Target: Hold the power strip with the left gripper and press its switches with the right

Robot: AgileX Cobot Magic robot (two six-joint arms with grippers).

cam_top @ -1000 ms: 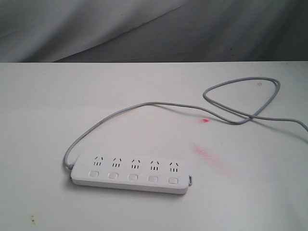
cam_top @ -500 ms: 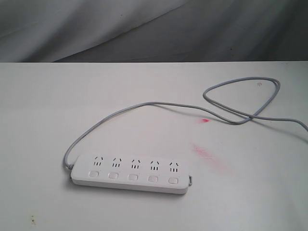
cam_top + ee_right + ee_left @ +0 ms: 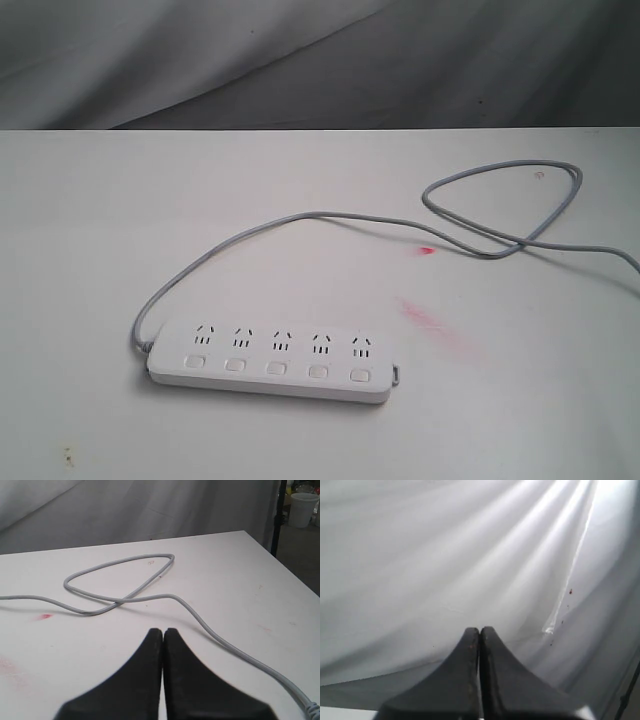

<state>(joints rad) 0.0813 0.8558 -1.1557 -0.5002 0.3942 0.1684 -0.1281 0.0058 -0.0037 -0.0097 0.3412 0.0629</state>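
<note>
The power strip (image 3: 268,362) lies flat on the white worktop (image 3: 90,230), in the near left part of the exterior view, its long side running across the view with the right end a little nearer the camera. Its five switches (image 3: 276,368) sit in a row along the near long edge, one below each socket group, and nothing touches them. The grey cord (image 3: 320,213) leaves the strip's left end, arcs away over the worktop toward the far right, crosses itself in one loose loop near the far edge and runs off at the right. Bare worktop surrounds the strip on every side, with the widest open stretch to its right and behind it; the cord's arc bounds the room behind, and two red smudges (image 3: 430,320) mark the surface to the right. Behind the worktop's straight far edge hangs a grey cloth (image 3: 300,60). The left pincer (image 3: 479,630) shows only in its wrist view, fingers pressed together on nothing, facing pale cloth. The right pincer (image 3: 163,631) is likewise closed tip to tip and empty, poised over the worktop with the cord's loop ahead of it and the worktop's side edge, a black pole (image 3: 276,515) and a white bucket (image 3: 304,509) beyond.
</note>
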